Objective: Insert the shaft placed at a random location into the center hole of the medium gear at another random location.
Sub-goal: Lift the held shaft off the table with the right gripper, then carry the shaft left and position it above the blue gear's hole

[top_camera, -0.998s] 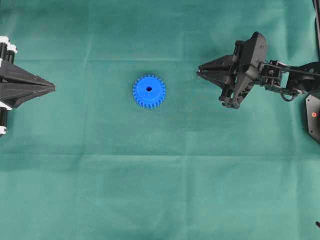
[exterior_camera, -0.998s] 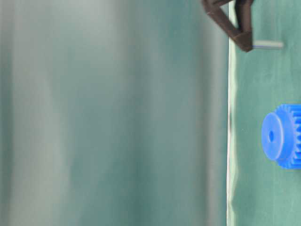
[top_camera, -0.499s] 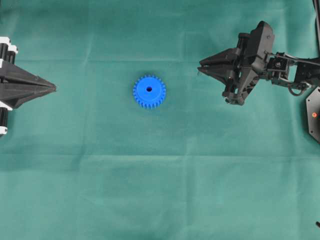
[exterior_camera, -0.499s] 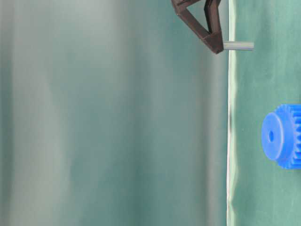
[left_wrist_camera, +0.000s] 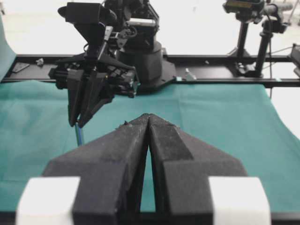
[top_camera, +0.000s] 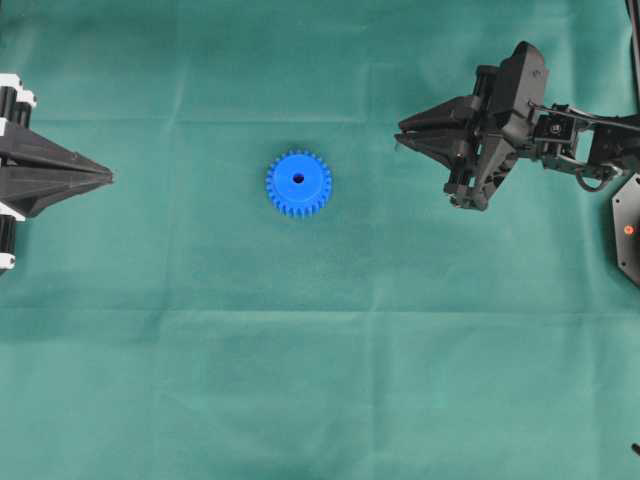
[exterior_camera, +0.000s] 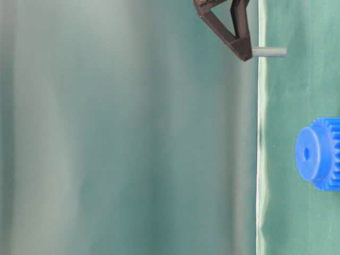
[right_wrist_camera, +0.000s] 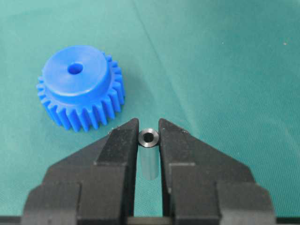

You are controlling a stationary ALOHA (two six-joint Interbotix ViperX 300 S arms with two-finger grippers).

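Observation:
The medium gear (top_camera: 298, 183), bright blue and toothed, lies flat on the green cloth with its dark center hole (top_camera: 298, 178) facing up. My right gripper (top_camera: 400, 140) hangs above the cloth to the gear's right, shut on the shaft (right_wrist_camera: 149, 137), a small silvery pin standing upright between the fingertips. In the table-level view the shaft (exterior_camera: 269, 52) sticks out below the fingertips, off the cloth. The right wrist view has the gear (right_wrist_camera: 79, 86) up and to the left of the pin. My left gripper (top_camera: 108, 177) rests far left, shut and empty.
Green cloth (top_camera: 330, 350) covers the whole table. The right arm's base plate (top_camera: 628, 235) with a red light sits at the right edge. Black rails and camera stands (left_wrist_camera: 243, 37) line the far side behind the right arm.
The right gripper lifted the shaft higher off the cloth a second ago and has held still for the last half second. Gear and left gripper have not moved.

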